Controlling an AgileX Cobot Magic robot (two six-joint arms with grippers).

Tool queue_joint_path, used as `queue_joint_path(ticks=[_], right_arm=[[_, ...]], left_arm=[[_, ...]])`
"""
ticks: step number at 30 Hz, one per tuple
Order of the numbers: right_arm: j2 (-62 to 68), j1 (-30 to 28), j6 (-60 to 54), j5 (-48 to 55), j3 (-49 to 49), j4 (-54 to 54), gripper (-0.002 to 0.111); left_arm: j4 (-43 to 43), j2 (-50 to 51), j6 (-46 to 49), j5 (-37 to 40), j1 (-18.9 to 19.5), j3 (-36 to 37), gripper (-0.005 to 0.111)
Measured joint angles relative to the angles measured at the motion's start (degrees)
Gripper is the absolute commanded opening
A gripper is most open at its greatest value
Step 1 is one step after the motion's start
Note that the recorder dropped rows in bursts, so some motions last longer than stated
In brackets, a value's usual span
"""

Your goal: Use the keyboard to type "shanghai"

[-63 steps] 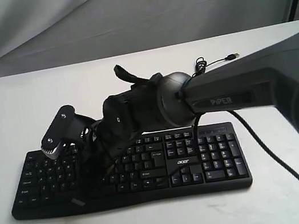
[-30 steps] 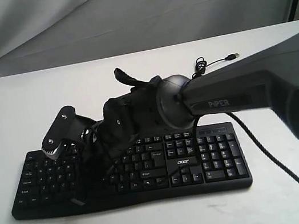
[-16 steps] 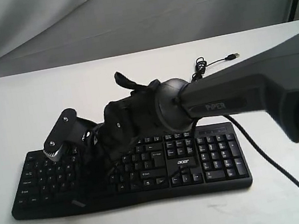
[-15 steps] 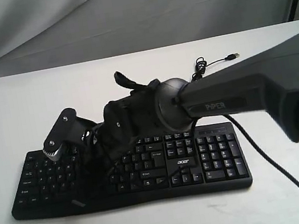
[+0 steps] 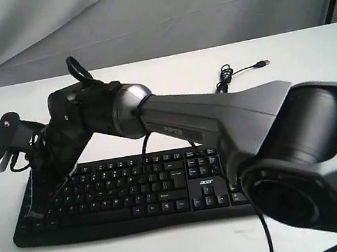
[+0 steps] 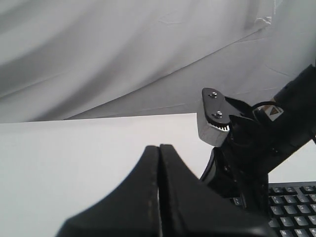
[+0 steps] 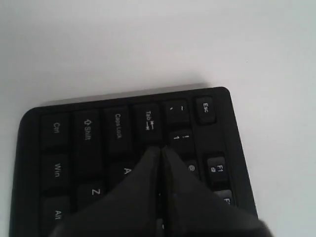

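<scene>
Left gripper (image 6: 159,148), jaws pressed together, hangs over the bare white table (image 6: 74,148). The black keyboard (image 5: 140,186) lies at the table's six o'clock. The right gripper (image 7: 160,150), jaws closed to a point, hovers at its nine o'clock end, seemingly near the A key (image 7: 127,171), and should centre on one letter, then press straight down.

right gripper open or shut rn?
Shut. In the right wrist view the right gripper has its fingers pressed together with no gap, tips over the keyboard by the Tab key.
</scene>
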Motion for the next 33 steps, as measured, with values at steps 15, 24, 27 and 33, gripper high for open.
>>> queue_joint_path(ticks=[15, 24, 27, 33], right_arm=[[3.4, 0.6, -0.3, 5.8, -4.3, 2.5, 0.000], [3.4, 0.6, -1.6, 6.0, -4.3, 2.7, 0.000], [3.4, 0.6, -1.7, 5.2, -4.3, 2.7, 0.000], [4.3, 0.6, -2.2, 4.1, -4.3, 2.8, 0.000]], left_arm=[[0.0, 0.0, 0.0, 0.0, 0.0, 0.0, 0.000], [0.0, 0.0, 0.0, 0.0, 0.0, 0.0, 0.000], [0.0, 0.0, 0.0, 0.0, 0.0, 0.0, 0.000], [0.0, 0.0, 0.0, 0.0, 0.0, 0.0, 0.000]])
